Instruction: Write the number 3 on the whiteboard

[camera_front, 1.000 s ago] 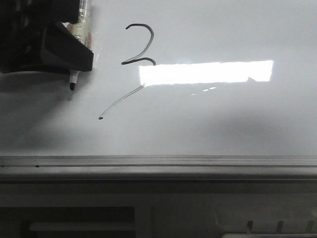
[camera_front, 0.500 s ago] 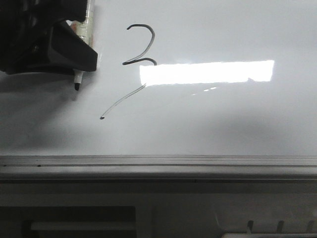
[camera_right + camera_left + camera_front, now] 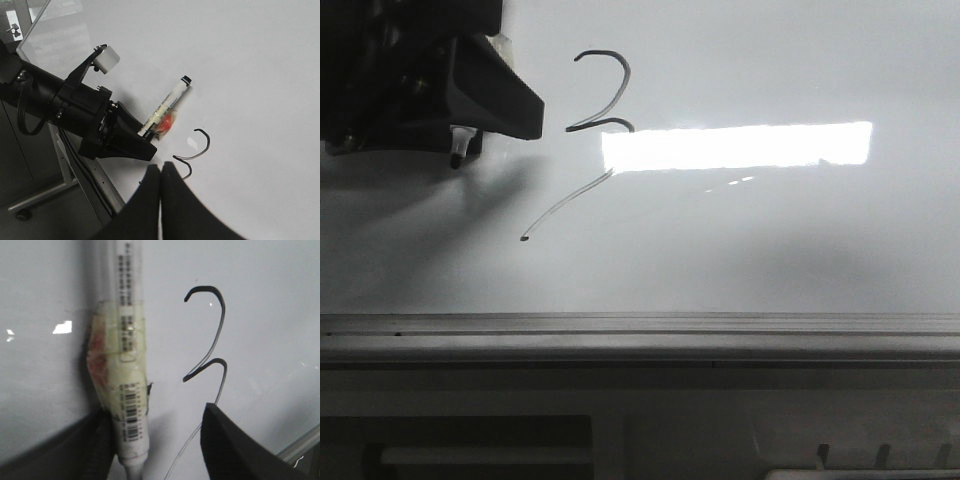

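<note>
The number 3 (image 3: 626, 78) is drawn in thin black marker on the whiteboard (image 3: 770, 230), and its long tail ends in a dot at the lower left. My left gripper (image 3: 470, 120) is just left of the 3. In the left wrist view its jaws (image 3: 156, 412) stand wide apart. The taped white marker pen (image 3: 127, 365) rests against one finger, with a clear gap to the other. The pen tip (image 3: 455, 158) shows below the gripper. My right gripper (image 3: 161, 167) is shut and empty above the board, near the 3 (image 3: 207, 142).
A grey metal rail (image 3: 640, 325) runs along the board's near edge. A bright rectangular light reflection (image 3: 740, 145) lies right of the 3. In the right wrist view, the left arm (image 3: 60, 105) reaches over the board's edge, with a stand leg and floor below.
The left gripper's near finger has moved right toward the 3 as the jaws opened. The pen tip has shifted up and left. The 3 is unchanged.
</note>
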You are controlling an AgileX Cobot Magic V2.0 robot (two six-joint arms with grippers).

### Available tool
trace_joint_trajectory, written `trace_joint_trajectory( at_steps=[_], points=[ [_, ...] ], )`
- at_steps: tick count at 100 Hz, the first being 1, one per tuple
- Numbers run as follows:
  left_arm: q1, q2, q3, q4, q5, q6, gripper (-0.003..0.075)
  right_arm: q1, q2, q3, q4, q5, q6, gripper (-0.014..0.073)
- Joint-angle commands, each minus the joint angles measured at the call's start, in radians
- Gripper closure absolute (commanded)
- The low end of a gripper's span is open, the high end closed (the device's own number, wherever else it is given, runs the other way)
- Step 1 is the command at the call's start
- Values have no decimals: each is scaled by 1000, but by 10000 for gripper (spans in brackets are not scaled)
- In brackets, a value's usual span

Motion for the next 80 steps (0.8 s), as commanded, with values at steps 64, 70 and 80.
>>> trace_joint_trajectory(
  at_steps=[64, 70, 80],
  points=[
    [18, -689, 135, 129, -76, 113, 358, -7, -405, 331, -126, -277, 3, 656],
    [18, -745, 186, 127, -76, 113, 440, -7, -453, 411, -126, -336, 3, 656],
    [18, -826, 253, 127, -76, 113, 624, -7, -520, 497, -126, -390, 3, 656]
  ],
)
